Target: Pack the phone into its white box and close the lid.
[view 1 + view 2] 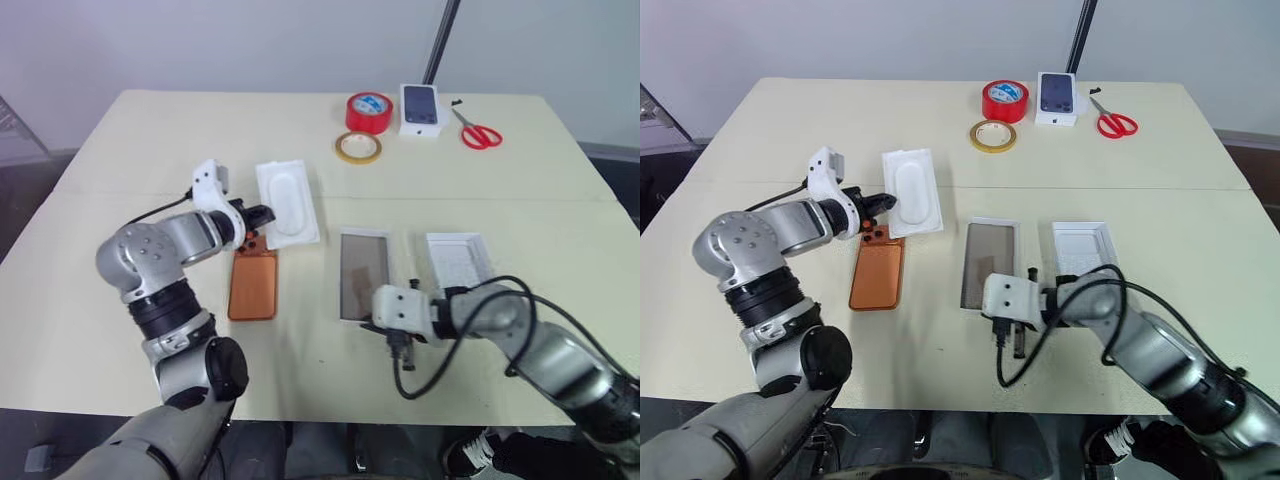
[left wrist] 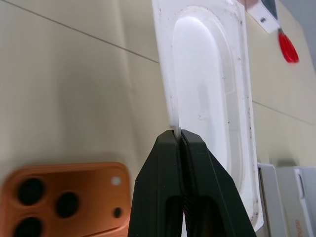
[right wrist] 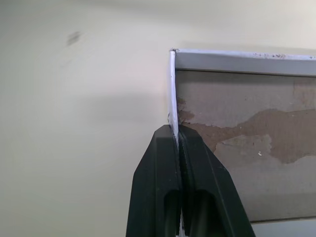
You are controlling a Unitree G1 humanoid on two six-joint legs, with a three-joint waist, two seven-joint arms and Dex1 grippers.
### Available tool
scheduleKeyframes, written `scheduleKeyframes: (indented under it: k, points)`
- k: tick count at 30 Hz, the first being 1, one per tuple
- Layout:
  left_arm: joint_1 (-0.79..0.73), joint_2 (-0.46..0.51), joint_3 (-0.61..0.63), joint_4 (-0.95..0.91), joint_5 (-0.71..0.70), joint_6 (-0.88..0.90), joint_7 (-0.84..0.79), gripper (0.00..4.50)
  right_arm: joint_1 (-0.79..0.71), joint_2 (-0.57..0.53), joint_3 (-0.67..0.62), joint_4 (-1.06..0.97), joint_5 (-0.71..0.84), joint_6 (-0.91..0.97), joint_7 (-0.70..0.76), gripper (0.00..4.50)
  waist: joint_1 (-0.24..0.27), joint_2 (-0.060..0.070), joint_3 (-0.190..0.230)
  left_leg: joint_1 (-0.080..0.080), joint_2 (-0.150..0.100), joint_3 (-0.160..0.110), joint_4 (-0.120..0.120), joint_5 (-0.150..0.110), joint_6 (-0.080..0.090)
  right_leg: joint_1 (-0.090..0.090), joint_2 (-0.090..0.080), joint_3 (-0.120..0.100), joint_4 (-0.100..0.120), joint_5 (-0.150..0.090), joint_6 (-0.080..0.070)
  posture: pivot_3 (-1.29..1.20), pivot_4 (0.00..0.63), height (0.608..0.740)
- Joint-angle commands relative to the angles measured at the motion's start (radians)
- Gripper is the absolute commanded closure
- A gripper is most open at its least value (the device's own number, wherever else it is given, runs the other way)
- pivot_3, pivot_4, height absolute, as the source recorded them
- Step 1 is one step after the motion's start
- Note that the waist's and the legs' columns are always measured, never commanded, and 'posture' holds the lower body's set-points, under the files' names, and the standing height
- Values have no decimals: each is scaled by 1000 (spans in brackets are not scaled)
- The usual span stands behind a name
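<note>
The orange phone (image 1: pixel 252 284) lies back up on the table, camera lenses at its far end. Just beyond it, my left gripper (image 1: pixel 265 214) is shut on the left edge of the thin white insert tray (image 1: pixel 288 202) with the oval recess; in the left wrist view its fingertips (image 2: pixel 168 140) pinch that rim. The white box (image 1: pixel 363 274) lies open in the middle, its floor grey-brown. My right gripper (image 3: pixel 175 129) is shut on the box's thin side wall (image 3: pixel 172 84) near a front corner. The lid (image 1: pixel 455 259) lies inside-up to the right of the box.
At the table's far side stand a red tape roll (image 1: pixel 369 111), a yellowish tape ring (image 1: pixel 358 148), a small white box with a dark phone picture (image 1: pixel 421 110) and red scissors (image 1: pixel 480 133). A black pole (image 1: pixel 441 40) rises behind.
</note>
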Motion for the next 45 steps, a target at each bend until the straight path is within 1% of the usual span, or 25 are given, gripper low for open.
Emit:
scheduleKeyframes:
  k: [1,5,6,8,9,14,19,23,26,28,29,30,32,36,37,38,39,41,42,43,44,45]
  points:
    - [-14,-3,-17,-59,-22,22,-8,4500,-65,52,33,57,-57,-61,12,4445,0,0,0,0,0,0,0,0,0,0,0,0,0,0,0,0,150,740]
    - [13,-45,-49,-93,-49,22,2,4500,-113,115,62,114,-111,-115,20,4445,-1,0,0,-1,0,0,0,0,0,-1,-1,0,0,0,0,0,150,740]
    - [22,-56,-58,-102,-57,22,5,4500,-118,126,54,122,-109,-106,25,4190,-1,0,0,-1,0,-1,0,0,0,-1,-1,0,0,0,0,0,150,740]
    - [40,-72,-78,-116,-71,22,15,4500,-121,136,28,121,-93,-77,35,3554,-1,0,0,-1,0,-1,1,0,0,-1,-1,0,0,0,0,0,150,740]
    - [50,-81,-86,-121,-83,22,22,4500,-117,133,8,109,-81,-66,42,3109,-1,0,0,-1,0,-1,1,0,0,-1,-1,0,0,0,0,0,150,740]
    - [113,-118,-151,-152,-136,22,59,4500,-61,72,-148,44,-41,-25,33,531,2,0,0,-2,0,-1,1,0,0,-1,-2,0,0,0,0,0,150,740]
    - [177,-155,-224,-182,-190,22,112,4500,-3,8,-273,-7,11,24,47,531,-1,0,0,-3,0,-1,1,-2,3,-1,-2,0,0,0,0,0,150,740]
    - [206,-153,-258,-191,-240,22,144,4500,1,-1,-294,-1,6,27,33,531,-5,0,0,-2,1,-1,1,-3,4,-2,0,0,1,0,0,0,150,740]
    - [223,-135,-282,-190,-290,22,170,4500,-4,-2,-290,16,-3,15,26,531,-3,0,0,-2,1,0,1,-2,3,-2,0,1,1,0,0,0,150,740]
    - [228,-120,-287,-193,-316,22,190,3863,-13,2,-286,27,-7,9,21,458,-2,0,0,-3,1,0,1,-2,3,-2,0,1,1,0,0,0,150,740]
    - [226,-117,-282,-194,-332,22,200,3615,-18,6,-284,34,-8,6,19,458,-2,0,0,-3,1,0,1,-2,3,-2,0,1,1,0,0,0,150,740]
    - [225,-115,-277,-193,-347,22,210,3045,-22,8,-283,38,-9,4,17,458,-1,0,0,-3,1,0,1,-2,3,-2,0,1,1,0,0,0,150,740]
    - [214,-116,-256,-197,-383,22,227,2140,-36,18,-280,57,-11,4,7,458,-1,0,0,-3,0,0,2,-2,2,-2,0,1,1,0,0,0,150,740]
    - [198,-107,-225,-202,-453,22,258,2140,-57,29,-277,86,-15,-1,-4,458,0,0,0,-3,0,-1,2,-1,2,-2,-1,0,1,0,0,0,150,740]
    - [194,-95,-213,-206,-470,22,261,2076,-69,39,-281,98,-12,7,-10,980,-1,0,0,-3,0,0,2,-1,1,-2,0,0,1,0,0,0,150,740]
    - [190,-77,-199,-212,-484,22,261,2076,-83,49,-281,111,-15,9,-19,1204,-2,0,0,-3,0,-1,2,-1,1,-2,0,0,1,0,0,0,150,740]
    - [187,-56,-189,-216,-494,22,257,2076,-96,59,-279,123,-20,12,-30,1695,-4,0,0,-3,0,0,2,-1,1,-2,0,0,1,0,0,0,150,740]
    - [192,25,-199,-242,-481,22,207,2076,-125,88,-267,149,-29,22,-55,2781,-9,0,0,-3,1,0,2,0,0,-2,0,1,2,0,0,0,150,740]
    - [205,77,-225,-258,-465,10,176,2076,-135,101,-259,156,-32,25,-62,3358,-9,1,0,-3,1,0,2,0,0,-3,1,1,2,0,0,0,150,740]
    - [232,151,-270,-276,-436,-41,125,2076,-147,119,-246,165,-37,28,-71,3776,-10,1,0,-3,1,0,1,0,0,-4,1,1,2,0,0,0,150,740]
    - [262,215,-308,-288,-412,-98,70,2076,-157,136,-233,173,-45,31,-80,4345,-12,1,0,-3,1,1,1,0,0,-4,1,1,3,0,0,0,150,740]
    - [301,287,-349,-299,-376,-182,-3,2076,-172,161,-216,187,-57,34,-94,4439,-12,2,-1,-3,1,2,-1,0,-1,-6,1,2,3,0,0,0,150,740]
